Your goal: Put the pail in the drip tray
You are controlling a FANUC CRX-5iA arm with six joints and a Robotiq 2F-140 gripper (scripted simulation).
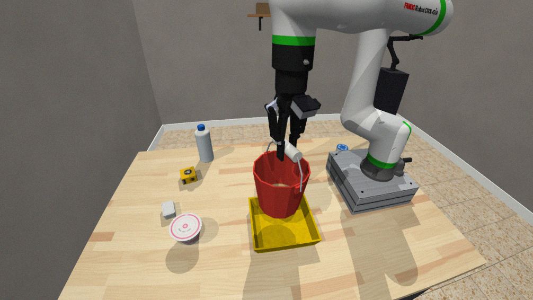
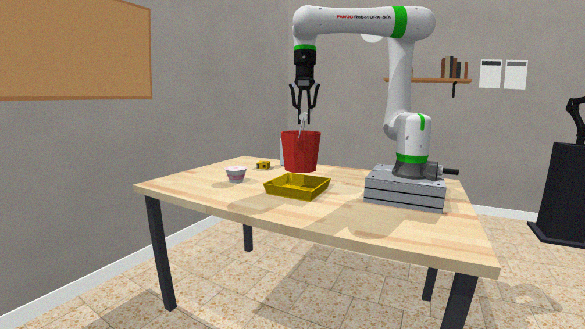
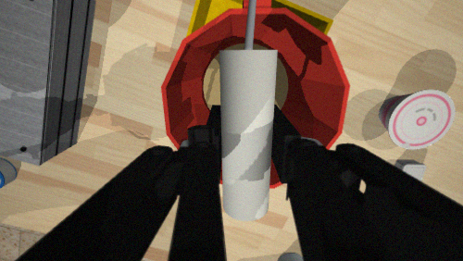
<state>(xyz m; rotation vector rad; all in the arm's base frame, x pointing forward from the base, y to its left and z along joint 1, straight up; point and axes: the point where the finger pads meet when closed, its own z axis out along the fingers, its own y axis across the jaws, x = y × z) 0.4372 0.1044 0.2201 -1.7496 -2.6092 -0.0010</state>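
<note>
The red pail (image 1: 280,188) (image 2: 300,152) (image 3: 319,99) hangs upright in the air from its wire handle. My gripper (image 1: 285,149) (image 2: 303,118) (image 3: 244,121) is shut on the handle's white roller grip (image 1: 292,152) (image 3: 245,153). The yellow drip tray (image 1: 286,232) (image 2: 297,187) (image 3: 204,14) lies flat on the table. In the exterior view the pail's base is above the tray's far rim, with a gap to the tray. In the top view the pail covers the tray's far part. Through the wrist view only tray corners show behind the pail.
A white bottle (image 1: 203,143) stands at the back left. A small yellow box (image 1: 187,174) (image 2: 263,164), a small grey block (image 1: 168,209) and a pink-lidded cup (image 1: 185,227) (image 2: 235,172) (image 3: 419,119) lie left of the tray. The robot's grey base block (image 1: 369,186) (image 2: 405,190) is to the right.
</note>
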